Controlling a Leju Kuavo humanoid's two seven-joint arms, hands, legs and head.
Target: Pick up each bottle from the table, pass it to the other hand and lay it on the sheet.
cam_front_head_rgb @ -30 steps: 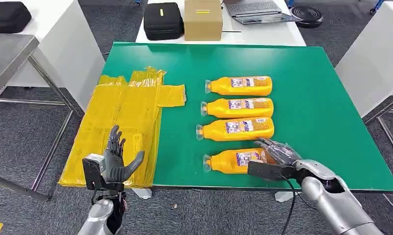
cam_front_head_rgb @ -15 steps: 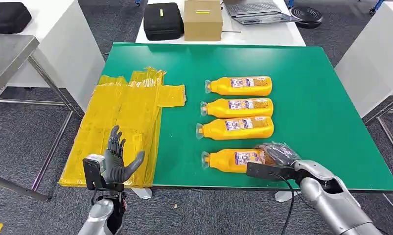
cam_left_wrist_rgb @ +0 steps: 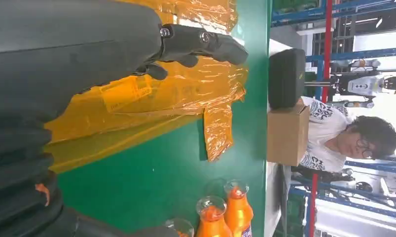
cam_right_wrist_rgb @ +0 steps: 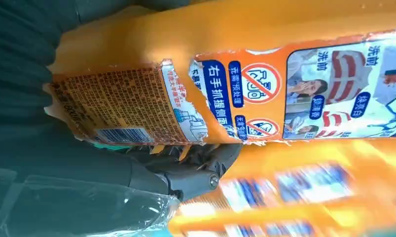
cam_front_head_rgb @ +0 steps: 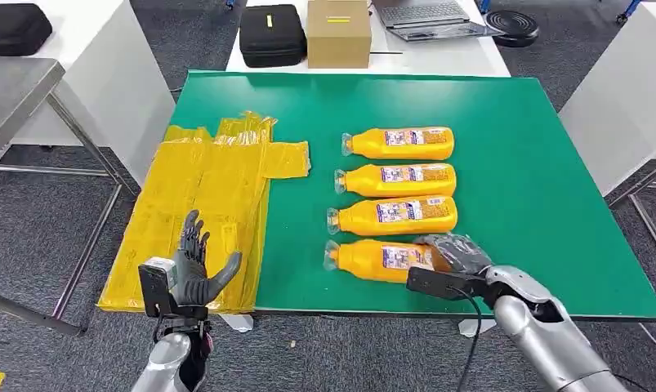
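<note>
Several orange bottles lie in a row on the green table (cam_front_head_rgb: 537,188), caps pointing left. My right hand (cam_front_head_rgb: 453,255) grips the base end of the nearest bottle (cam_front_head_rgb: 377,260), which sits slightly off the table and closer to the row than before; its torn label (cam_right_wrist_rgb: 136,106) is close up in the right wrist view. The other bottles (cam_front_head_rgb: 396,215) (cam_front_head_rgb: 398,180) (cam_front_head_rgb: 402,143) lie untouched behind it. A crumpled yellow sheet (cam_front_head_rgb: 202,204) covers the table's left part. My left hand (cam_front_head_rgb: 195,269) hovers open over the sheet's near edge, fingers (cam_left_wrist_rgb: 200,42) spread.
A black case (cam_front_head_rgb: 272,34), a cardboard box (cam_front_head_rgb: 339,33) and a laptop (cam_front_head_rgb: 426,16) sit on the white table behind. A person (cam_left_wrist_rgb: 348,138) stands beyond the box. Grey steel table at far left (cam_front_head_rgb: 14,90).
My right hand has closed on the nearest bottle and carried it up and to the left, nearer the row. The left hand has stayed where it was.
</note>
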